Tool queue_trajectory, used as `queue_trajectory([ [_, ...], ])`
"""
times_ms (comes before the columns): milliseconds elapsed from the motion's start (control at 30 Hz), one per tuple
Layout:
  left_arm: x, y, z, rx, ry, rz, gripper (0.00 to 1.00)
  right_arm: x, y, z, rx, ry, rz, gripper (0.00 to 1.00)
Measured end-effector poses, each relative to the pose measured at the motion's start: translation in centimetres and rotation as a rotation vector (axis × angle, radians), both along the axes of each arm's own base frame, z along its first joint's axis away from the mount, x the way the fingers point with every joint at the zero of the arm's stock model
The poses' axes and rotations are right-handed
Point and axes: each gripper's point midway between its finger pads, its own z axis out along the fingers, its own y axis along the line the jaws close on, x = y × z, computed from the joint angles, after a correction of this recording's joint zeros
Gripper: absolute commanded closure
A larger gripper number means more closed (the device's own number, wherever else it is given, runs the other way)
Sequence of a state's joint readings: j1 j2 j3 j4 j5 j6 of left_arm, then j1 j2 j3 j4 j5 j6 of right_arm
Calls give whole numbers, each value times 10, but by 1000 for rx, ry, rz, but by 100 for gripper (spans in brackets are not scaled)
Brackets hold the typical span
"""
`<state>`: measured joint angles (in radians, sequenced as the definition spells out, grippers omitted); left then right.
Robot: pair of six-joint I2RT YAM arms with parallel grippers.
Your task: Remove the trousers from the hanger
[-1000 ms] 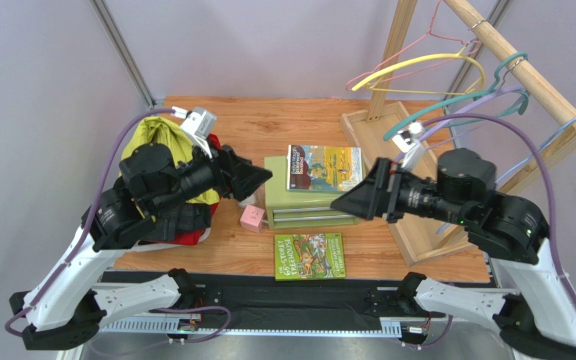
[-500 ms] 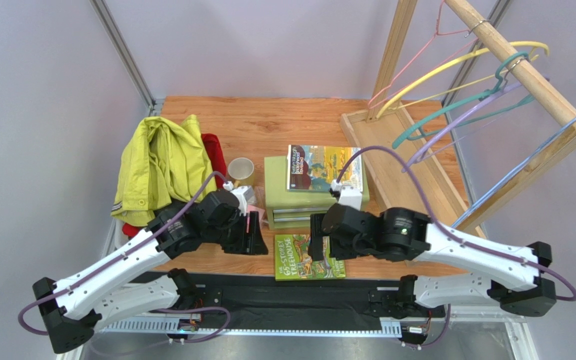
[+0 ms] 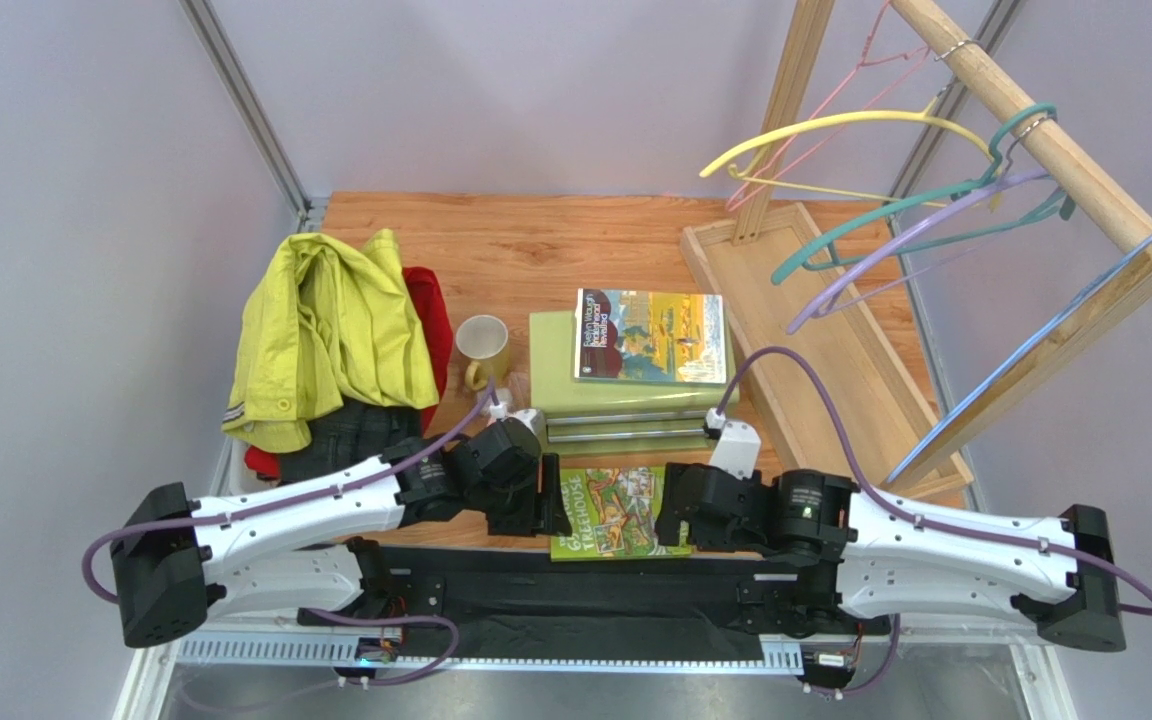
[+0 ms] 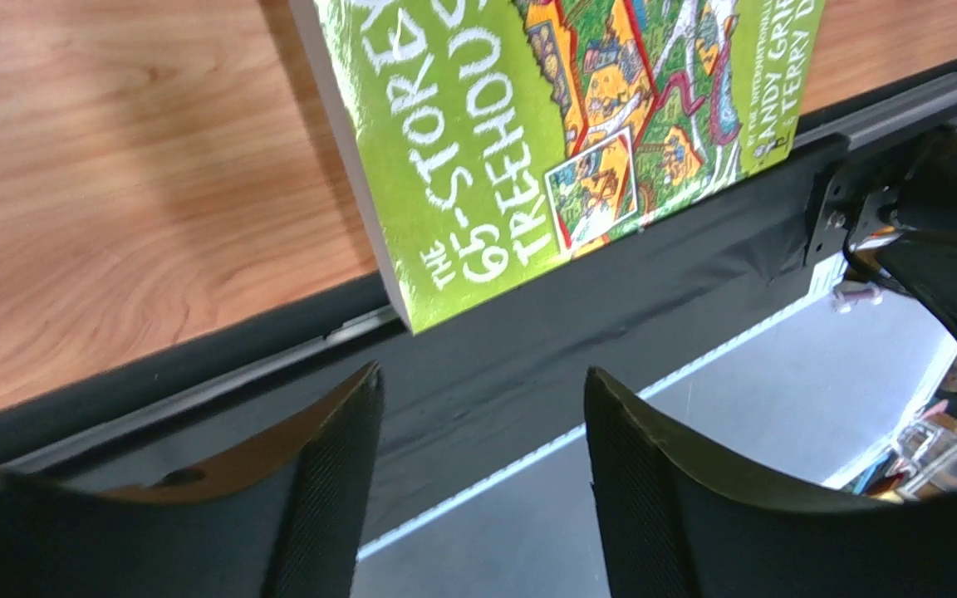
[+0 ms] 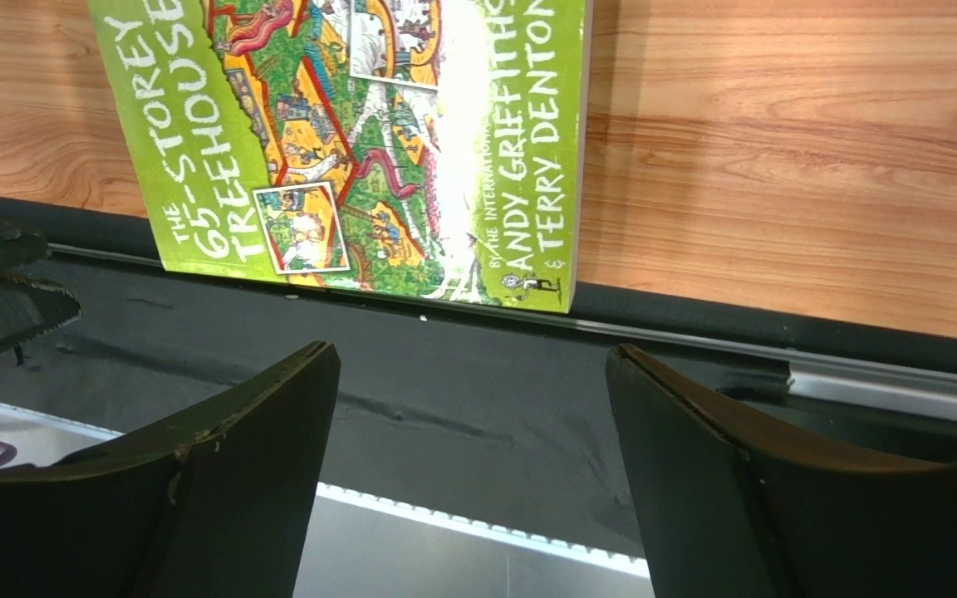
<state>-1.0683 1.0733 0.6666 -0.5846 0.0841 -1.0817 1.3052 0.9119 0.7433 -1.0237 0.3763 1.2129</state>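
Observation:
The trousers lie in a pile at the table's left: a yellow-green garment (image 3: 324, 330) on top, red cloth (image 3: 425, 308) beside it and dark cloth (image 3: 345, 432) beneath. Several bare hangers hang on the wooden rail (image 3: 1033, 120) at the back right: yellow (image 3: 838, 131), teal (image 3: 913, 210), purple (image 3: 928, 240) and blue (image 3: 1018, 360). My left gripper (image 3: 555, 498) is open and empty, low at the table's near edge by the green book (image 3: 620, 510). My right gripper (image 3: 668, 513) is open and empty at the book's other side. The wrist views show the left gripper (image 4: 484, 386) and the right gripper (image 5: 471, 361) over the black strip.
A yellow mug (image 3: 483, 348) stands by the pile. A green box (image 3: 620, 405) with a book (image 3: 650, 336) on top sits mid-table. The wooden rack base (image 3: 823, 345) fills the right side. The green book also shows in the left wrist view (image 4: 571, 125) and the right wrist view (image 5: 359, 137).
Both arms have folded down from mid-table to the near edge, grippers now low beside the green book. The hangers have swung on the rail.

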Motion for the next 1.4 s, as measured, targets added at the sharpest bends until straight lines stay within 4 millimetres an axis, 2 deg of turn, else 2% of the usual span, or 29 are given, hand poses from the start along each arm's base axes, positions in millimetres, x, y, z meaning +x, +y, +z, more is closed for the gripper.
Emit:
queue_trajectory([
  [100, 2, -6, -7, -34, -12, 22, 45, 1, -6, -14, 46, -11, -25, 34],
  [167, 3, -7, -17, -41, -9, 37, 44, 1, -10, -24, 63, -12, -39, 35],
  [233, 2, -3, -29, -18, 6, 52, 37, 1, -12, -32, 72, -11, -52, 29],
  [300, 3, -2, -36, 5, 14, 63, 36, 1, -12, -40, 77, -8, -63, 25],
  [367, 5, -2, -38, 12, 11, 73, 36, 1, -13, -47, 64, -3, -69, 25],
  [567, 11, -4, -44, -33, -25, 103, 39, 5, -11, -65, 50, -9, -81, 30],
  [733, 18, 0, -47, -80, -79, 151, 41, 8, -14, -80, 95, -23, -99, 40],
  [933, 24, -1, -50, -142, -144, 175, 41, 13, -11, -80, 189, -55, -116, 46],
  [1100, 28, -12, -47, -183, -173, 179, 40, 16, -13, -80, 215, -75, -123, 45],
  [1233, 24, -14, -53, -202, -161, 187, 41, 22, -13, -81, 216, -88, -137, 47],
  [1333, 24, -15, -55, -212, -156, 197, 47, 25, -10, -82, 208, -97, -129, 62],
  [1400, 25, -14, -58, -205, -157, 204, 58, 27, -7, -81, 209, -104, -124, 76],
])
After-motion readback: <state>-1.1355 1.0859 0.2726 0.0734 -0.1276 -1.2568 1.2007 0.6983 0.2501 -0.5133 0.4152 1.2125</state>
